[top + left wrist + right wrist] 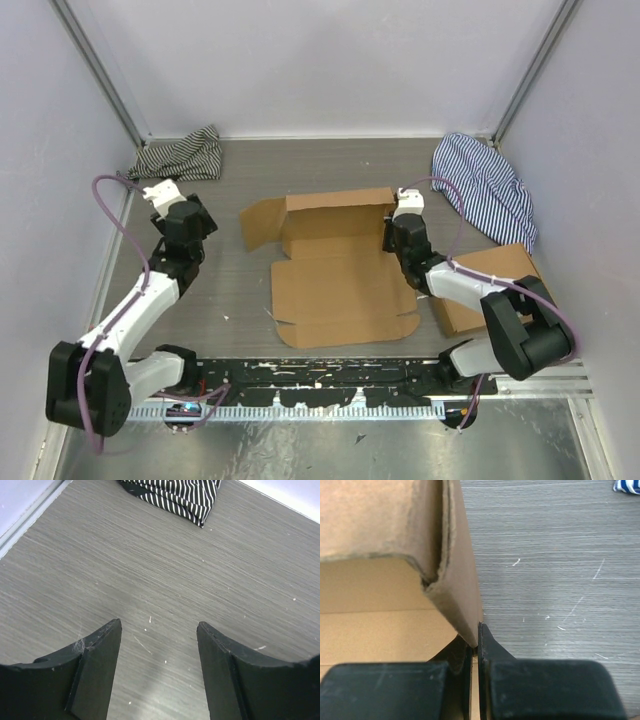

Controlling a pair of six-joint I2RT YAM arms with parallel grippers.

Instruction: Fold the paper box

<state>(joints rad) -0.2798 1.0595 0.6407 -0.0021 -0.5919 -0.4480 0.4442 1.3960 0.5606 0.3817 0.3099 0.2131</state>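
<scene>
The paper box is brown die-cut cardboard in the middle of the table, partly folded: its back wall stands up, a flap sticks out at the left, and the front panel lies flat. My right gripper is shut on the box's right side wall, which stands upright between its fingers. My left gripper is open and empty over bare table at the left; its fingers frame only wood grain.
A black-and-white striped cloth lies at the back left, also in the left wrist view. A blue striped cloth lies at the back right. A stack of flat cardboard sits under my right arm.
</scene>
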